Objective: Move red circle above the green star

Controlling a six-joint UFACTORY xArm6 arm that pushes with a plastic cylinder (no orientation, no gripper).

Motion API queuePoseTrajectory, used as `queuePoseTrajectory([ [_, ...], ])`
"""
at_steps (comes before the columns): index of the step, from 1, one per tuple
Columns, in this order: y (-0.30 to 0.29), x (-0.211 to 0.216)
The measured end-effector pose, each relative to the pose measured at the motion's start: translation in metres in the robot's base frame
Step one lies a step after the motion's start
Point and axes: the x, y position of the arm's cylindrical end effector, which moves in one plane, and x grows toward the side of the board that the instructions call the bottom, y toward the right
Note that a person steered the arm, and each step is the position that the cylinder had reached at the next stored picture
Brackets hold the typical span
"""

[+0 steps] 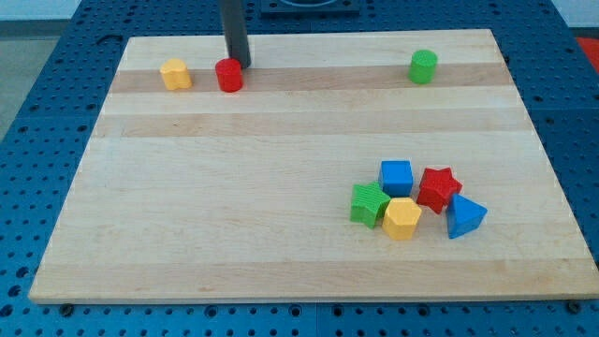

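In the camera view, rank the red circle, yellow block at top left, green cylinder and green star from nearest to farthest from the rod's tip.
My tip sits at the view's top left.
1. Red circle: right beside the tip, just below-left of it.
2. Yellow block: further left along the top.
3. Green cylinder: top right.
4. Green star: lower right, in the cluster.

Blocks – two red [229,75] [438,188], two yellow [175,74] [401,218], two green [423,66] [370,204], two blue [396,177] [464,216] – eight total.
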Motion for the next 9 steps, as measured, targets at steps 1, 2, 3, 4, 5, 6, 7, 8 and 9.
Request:
queuePoseTrajectory([
  [1,-0.027,0.014],
  [2,-0.051,0.030],
  [3,-0.051,0.067],
  [4,-0.044,0.103],
  [5,-0.007,0.120],
  [6,0.004,0.120],
  [7,0.005,0.109],
  [8,0.005,0.095],
  [9,0.014,0.095],
])
